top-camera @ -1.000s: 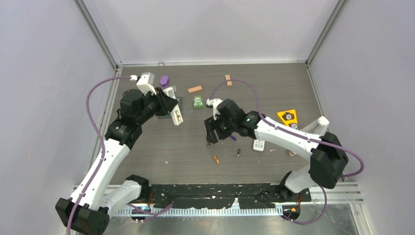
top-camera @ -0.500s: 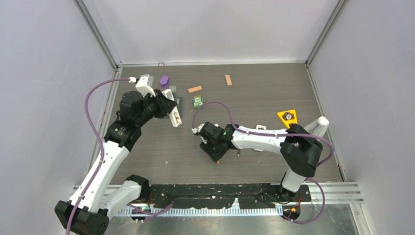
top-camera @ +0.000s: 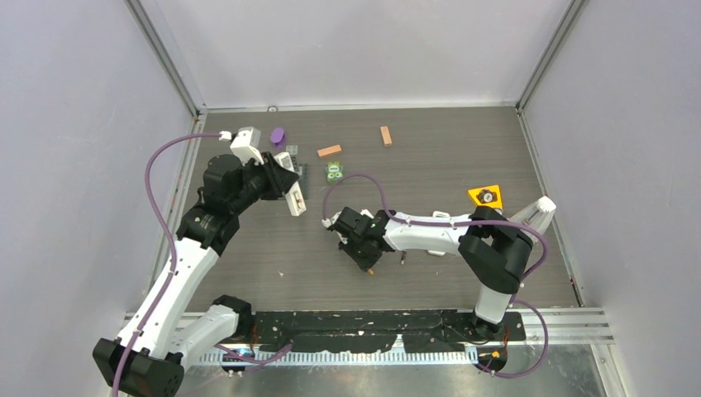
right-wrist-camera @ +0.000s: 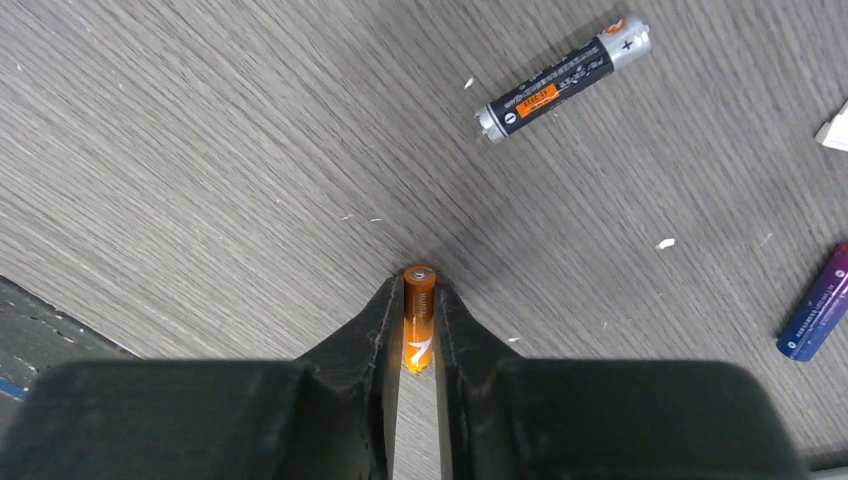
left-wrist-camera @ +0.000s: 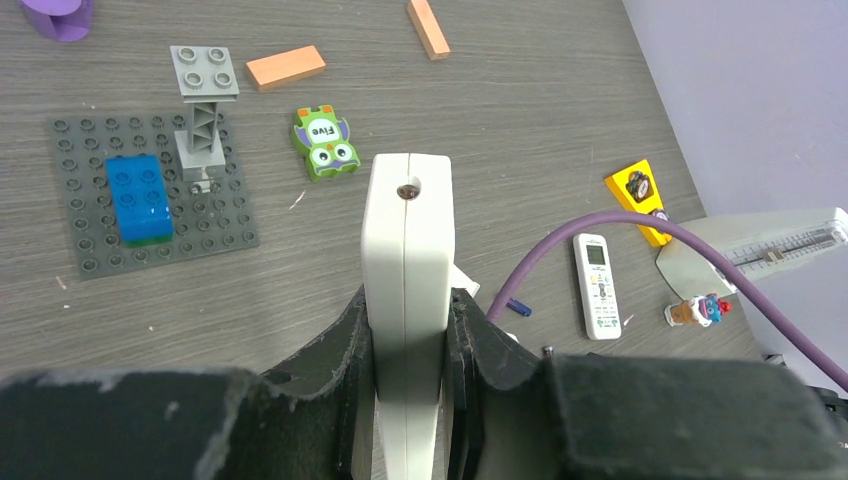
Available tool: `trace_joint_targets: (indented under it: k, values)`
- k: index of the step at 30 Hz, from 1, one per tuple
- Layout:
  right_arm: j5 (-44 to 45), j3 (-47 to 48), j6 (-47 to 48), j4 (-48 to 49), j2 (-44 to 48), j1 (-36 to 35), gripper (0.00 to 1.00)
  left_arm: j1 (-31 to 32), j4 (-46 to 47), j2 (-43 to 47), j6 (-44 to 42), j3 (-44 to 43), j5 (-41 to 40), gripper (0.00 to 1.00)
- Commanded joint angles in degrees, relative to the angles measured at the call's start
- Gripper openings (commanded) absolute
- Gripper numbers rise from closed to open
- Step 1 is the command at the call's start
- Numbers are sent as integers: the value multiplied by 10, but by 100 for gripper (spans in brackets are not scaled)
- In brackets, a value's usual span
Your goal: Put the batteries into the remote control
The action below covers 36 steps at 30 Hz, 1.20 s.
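Note:
My left gripper is shut on a white remote control, held edge-up above the table's left half; from above the same remote sticks out of that gripper. My right gripper is down at the table surface, shut on the orange battery, whose tip pokes out past the fingertips. A dark battery lies just beyond it. A purple battery lies off to the right. In the top view my right gripper sits near the table's middle front.
A second white remote lies on the table to the right. A grey studded baseplate with a blue brick, a green "Five" toy, two orange blocks, a yellow triangle and a white scale stand around. A purple cable arcs over the middle.
My right arm has swung down and toward the near edge, and its jaws have closed on the orange battery. The left arm with the remote has barely moved.

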<state>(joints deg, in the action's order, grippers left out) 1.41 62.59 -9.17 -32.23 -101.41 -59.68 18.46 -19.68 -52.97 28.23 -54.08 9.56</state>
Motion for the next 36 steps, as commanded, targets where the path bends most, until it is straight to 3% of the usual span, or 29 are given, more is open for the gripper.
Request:
trace_joint_targets:
  k: [1, 3, 11, 19, 26, 32, 36]
  values:
    - [1, 5, -2, 14, 0, -3, 17, -1, 14, 2, -7, -13, -1, 0]
    - [7, 3, -7, 17, 8, -3, 10, -1, 15, 2, -7, -13, 0, 0]
    - [74, 14, -22, 41, 84, 2, 7, -1, 49, 13, 5, -4, 24, 0]
    - [160, 33, -27, 113, 213, 19, 6, 0, 191, 21, 49, 40, 170, 0]
    - [119, 70, -44, 202, 290, 25, 6, -1, 349, -3, 147, 58, 258, 0]
    - [81, 120, -65, 239, 303, 25, 7, -1, 469, -36, 263, 71, 263, 0]
    - [59, 139, -75, 254, 308, 25, 8, -1, 494, -51, 311, 69, 260, 0]
